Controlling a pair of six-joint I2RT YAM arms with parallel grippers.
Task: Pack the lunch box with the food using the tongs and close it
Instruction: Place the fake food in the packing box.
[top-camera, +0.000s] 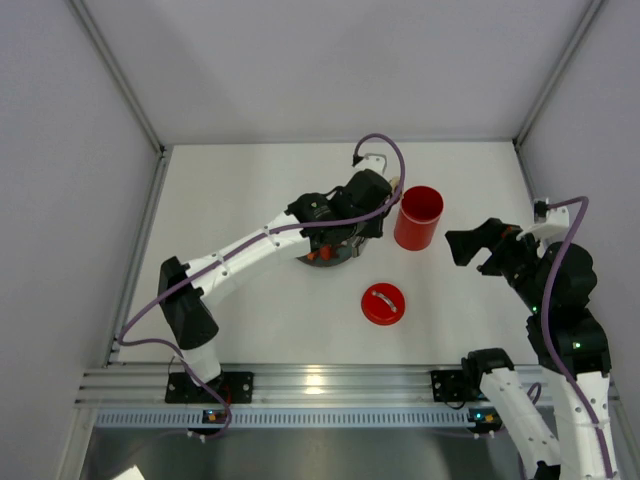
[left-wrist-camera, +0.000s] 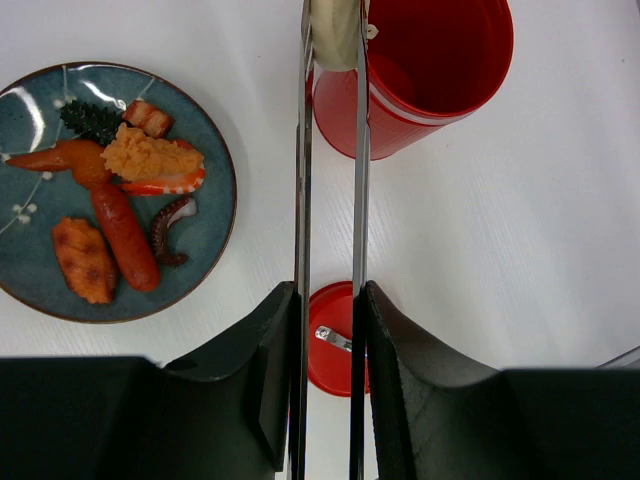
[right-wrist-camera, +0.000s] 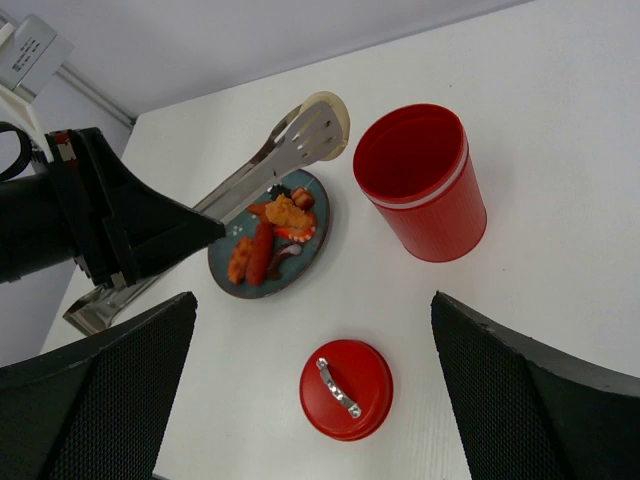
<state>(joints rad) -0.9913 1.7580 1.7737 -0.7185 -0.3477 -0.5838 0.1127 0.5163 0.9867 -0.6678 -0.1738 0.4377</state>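
Left wrist view: my left gripper (left-wrist-camera: 330, 310) is clamped on the tongs (left-wrist-camera: 303, 180), with a beige disc (left-wrist-camera: 335, 30) pinched at their tips.
Box (left-wrist-camera: 430, 70) sits at 1 o'clock, plate (left-wrist-camera: 215, 215) at 9, lid (left-wrist-camera: 328, 365) at 6; right gripper (top-camera: 468, 255) gapes wide, empty.

Dark blue-grey round plate (left-wrist-camera: 215, 215), small white flower marks near its rim, sits on the white table (top-camera: 250, 190) below me. Pale walls (top-camera: 350, 60) on three sides; aluminium rail (top-camera: 320, 385) along the near edge.
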